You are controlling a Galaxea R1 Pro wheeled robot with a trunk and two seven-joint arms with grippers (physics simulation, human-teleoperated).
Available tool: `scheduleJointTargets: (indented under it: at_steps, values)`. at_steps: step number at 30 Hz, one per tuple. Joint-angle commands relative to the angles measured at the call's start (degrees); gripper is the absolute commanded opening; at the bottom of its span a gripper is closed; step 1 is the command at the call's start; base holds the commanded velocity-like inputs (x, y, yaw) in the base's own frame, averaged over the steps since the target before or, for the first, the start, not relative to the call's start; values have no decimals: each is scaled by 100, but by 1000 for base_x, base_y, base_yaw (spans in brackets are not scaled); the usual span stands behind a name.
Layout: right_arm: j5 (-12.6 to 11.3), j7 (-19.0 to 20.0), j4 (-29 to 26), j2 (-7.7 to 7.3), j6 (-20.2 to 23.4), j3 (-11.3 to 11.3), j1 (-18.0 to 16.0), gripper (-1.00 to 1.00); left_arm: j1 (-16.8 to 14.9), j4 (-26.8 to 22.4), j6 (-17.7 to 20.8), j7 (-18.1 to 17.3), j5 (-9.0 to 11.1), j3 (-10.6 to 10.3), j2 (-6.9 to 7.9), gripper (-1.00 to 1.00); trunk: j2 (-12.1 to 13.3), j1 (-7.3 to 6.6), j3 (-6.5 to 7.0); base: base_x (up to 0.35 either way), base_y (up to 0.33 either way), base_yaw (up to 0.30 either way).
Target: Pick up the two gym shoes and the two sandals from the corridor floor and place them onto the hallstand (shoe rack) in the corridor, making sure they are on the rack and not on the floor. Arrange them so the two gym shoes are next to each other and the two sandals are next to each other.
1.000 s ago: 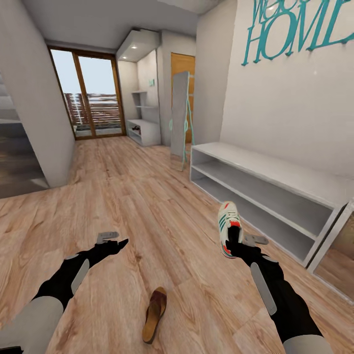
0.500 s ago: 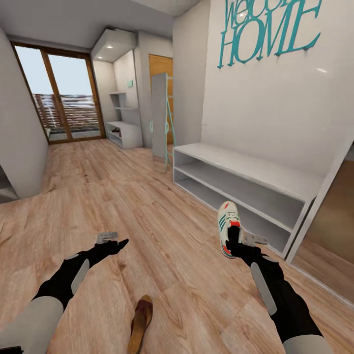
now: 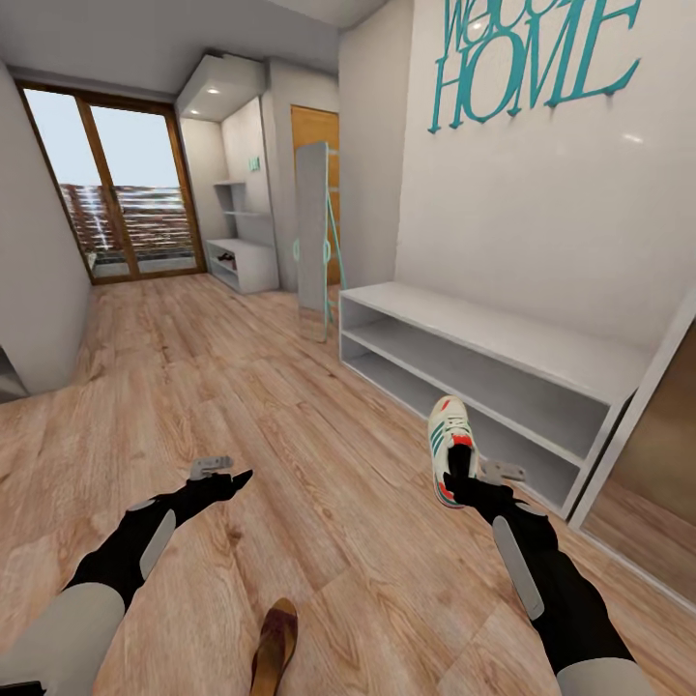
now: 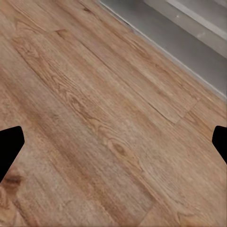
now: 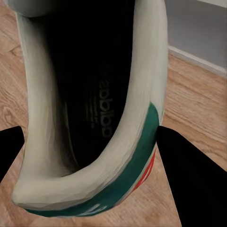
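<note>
My right gripper (image 3: 462, 480) clamps a gym shoe (image 3: 450, 447), toe pointing ahead; the hallstand (image 3: 249, 263) sits far ahead-left down the corridor.

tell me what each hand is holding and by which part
The right hand holds a gym shoe by its heel end, fingers at the collar, toe pointing away. The left hand is open and holds nothing.

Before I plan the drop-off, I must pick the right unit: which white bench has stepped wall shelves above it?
The far hallstand beside the glass door; the near bench has none.
</note>
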Motion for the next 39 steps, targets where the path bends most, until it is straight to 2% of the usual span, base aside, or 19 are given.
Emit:
scheduleJointTargets:
  at_steps: [1, 2, 5, 8, 10, 11, 12, 15, 16, 20, 24, 26, 30, 39]
  values:
    - [-63, -53, -10, -3, 20, 2, -3, -100, -1, -4, 56, -23, 56, 14, -1, 100, -2, -1, -6, 2, 0, 0]
    - [-63, -53, -13, -3, 20, -1, -3, -100, -1, 1, 56, -22, 54, 13, -1, 100, -2, -1, -6, 1, 0, 0]
    - [-63, -57, -17, -3, 22, 6, -3, -100, 6, 176, 49, -14, -136, 12, 0, 100, -2, -1, -6, 0, 0, 0]
    - [-57, -66, -24, 2, 27, 10, -3, -100, 8, 669, -89, 95, -571, 17, -6, 100, -2, -1, -6, 0, 0, 0]
    - [-55, -71, -27, 4, 28, 11, -3, -100, 8, 957, -381, 290, -744, 19, -12, 100, -2, -1, -6, 0, 0, 0]
    - [-55, -74, -27, 4, 28, 11, -3, -100, 9, 1168, -677, 474, -809, 19, -19, 100, -2, -1, -6, 0, 0, 0]
    - [-54, -76, -31, 5, 28, 11, -3, -100, 9, 1530, -1183, 796, -868, 17, -29, 100, -2, -1, -6, 0, 0, 0]
    - [-54, -78, -31, 5, 36, 12, -3, -100, 9, 2348, -2135, 1449, -929, 12, -74, 100, -2, -1, -6, 0, 0, 0]
    - [-54, -78, -33, 2, 36, 12, -3, -100, 9, 2438, -2223, 1509, -932, 15, -85, 100, -2, -1, -6, 0, 0, 0]
    - [-57, -69, -39, -3, 37, 12, -3, -100, 9, 2589, -2370, 1604, -939, 13, -129, 100, -2, -1, -6, 0, 0, 0]
    - [-62, -63, -50, -5, 37, 12, -3, -100, 12, 2713, -2406, 1613, -949, 12, -305, 100, -2, -1, -10, 0, 0, 0]
    - [-62, -62, -57, -5, 37, 7, -3, -100, 15, 2856, -2544, 1614, -959, 12, -348, 100, -2, -1, -12, 0, 0, 0]
    - [-63, -61, -61, -3, 37, 11, -3, -100, 17, 2956, -2870, 1615, -958, 11, -373, 100, -2, -1, -13, 0, 0, 0]
    - [-63, -61, -62, -3, 37, 12, -3, -100, 17, 2975, -2950, 1615, -957, 14, -378, 100, -2, -1, -13, -190, 0, 0]
